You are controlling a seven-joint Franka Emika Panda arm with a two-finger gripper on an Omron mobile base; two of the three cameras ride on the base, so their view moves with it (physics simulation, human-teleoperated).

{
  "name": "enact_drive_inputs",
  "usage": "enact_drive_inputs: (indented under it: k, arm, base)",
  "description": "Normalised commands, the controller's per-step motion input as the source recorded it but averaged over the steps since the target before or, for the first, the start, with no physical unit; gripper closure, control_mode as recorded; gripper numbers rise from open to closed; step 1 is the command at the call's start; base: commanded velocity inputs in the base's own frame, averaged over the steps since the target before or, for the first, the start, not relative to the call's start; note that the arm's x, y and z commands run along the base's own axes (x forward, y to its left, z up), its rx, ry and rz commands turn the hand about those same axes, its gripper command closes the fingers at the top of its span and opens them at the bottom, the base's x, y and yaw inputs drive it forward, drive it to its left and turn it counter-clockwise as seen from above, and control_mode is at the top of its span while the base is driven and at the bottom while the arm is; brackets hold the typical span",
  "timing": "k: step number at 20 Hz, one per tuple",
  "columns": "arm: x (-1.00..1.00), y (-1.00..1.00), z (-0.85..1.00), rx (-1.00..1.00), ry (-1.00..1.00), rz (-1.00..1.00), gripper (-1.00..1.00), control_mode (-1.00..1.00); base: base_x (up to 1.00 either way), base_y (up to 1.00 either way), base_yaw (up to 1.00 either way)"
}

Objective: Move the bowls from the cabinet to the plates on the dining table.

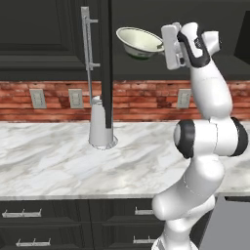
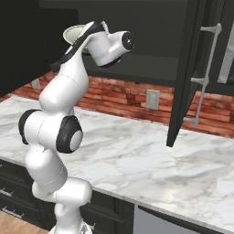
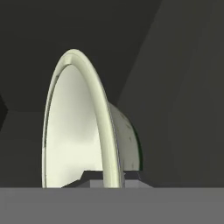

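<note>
One cream-white round bowl with green markings outside (image 1: 139, 42) is up in front of the black panelled wall cabinet (image 1: 44, 34), and that's the single bowl on show. Two open black cabinet doors, each with one long vertical silver bar handle (image 1: 88, 53), so two handles. Along the red brick wall, three pale wall outlets (image 1: 37, 98). On the white-grey veined marble counter (image 1: 49, 161), one pale cone-shaped object (image 1: 100, 129) near the back edge. Below the front edge, four short horizontal silver drawer handles (image 1: 22, 213) on the black drawers.
</note>
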Motion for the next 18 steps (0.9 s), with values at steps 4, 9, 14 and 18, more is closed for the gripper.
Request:
enact_drive_inputs:
  k: [4,9,14,18]
  arm:
    - [-0.28,0.02,-0.11,-0.05,-0.11,0.06,1.0,-1.0]
    - [-0.36,-0.23,0.15,0.0,-0.09,0.03,1.0,-1.0]
    - [-0.46,-0.22,0.28,0.0,-0.04,0.01,1.0,-1.0]
    - [-0.58,-0.24,0.16,0.0,0.01,0.0,1.0,-1.0]
  base:
    - [0.0,0.0,0.0]
    - [0.0,0.0,0.0]
    - [0.0,0.0,0.0]
    - [0.0,0.0,0.0]
